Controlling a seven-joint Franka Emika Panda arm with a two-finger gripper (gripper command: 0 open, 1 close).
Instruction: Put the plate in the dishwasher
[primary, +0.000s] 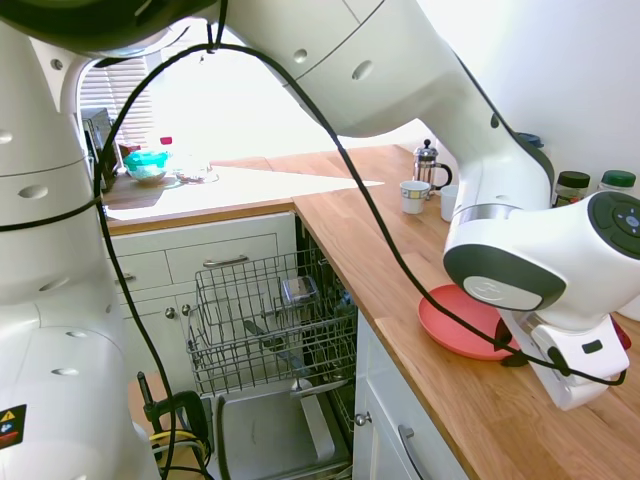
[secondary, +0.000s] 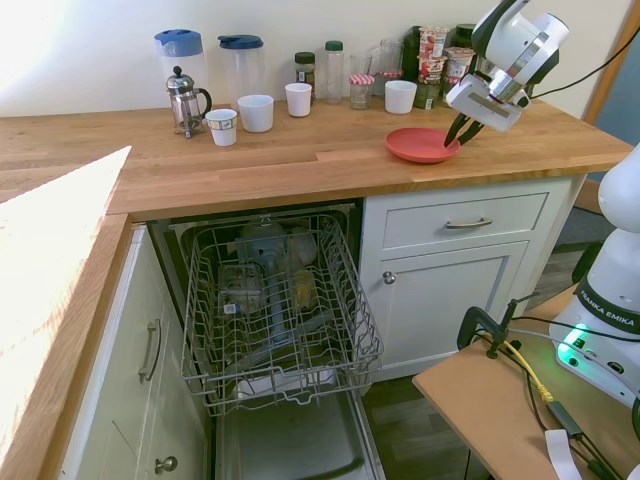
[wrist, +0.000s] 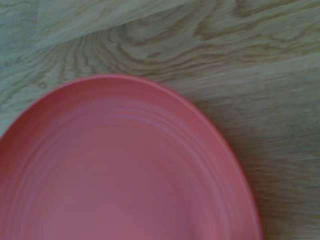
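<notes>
The plate (secondary: 422, 144) lies on the wooden bench (secondary: 300, 155), near its front edge, above the white drawer and cabinet to the right of the dishwasher (secondary: 275, 320). In the second exterior view the claw (secondary: 462, 131) comes down at the plate's right rim, its dark fingers drawn close together at the edge — they look clamped on the rim, though the view is too distant to show contact plainly. The far side of the plate appears slightly raised, but I cannot be sure it is off the wood.

The first exterior view sees the same spot from the opposite side: the plate (primary: 462, 322) shows half-hidden behind the arm's white wrist, and only a dark sliver of the claw (primary: 512, 352) peeks out beside the rim, so this view does not settle how the fingers stand.

The wrist view gives what neither wide camera does — the plate (wrist: 120, 165) from close by, filling most of the picture, with faint concentric rings on its face and the wood grain of the bench (wrist: 250, 75) around its edge.

Only the second exterior view shows the back of the bench in full: a French press (secondary: 183, 100), white mugs (secondary: 256, 112), two blue-lidded jugs (secondary: 180, 58) and a row of jars. Both wide views show the dishwasher open, its wire rack (primary: 270, 320) pulled out over the lowered door, with some items in it.
</notes>
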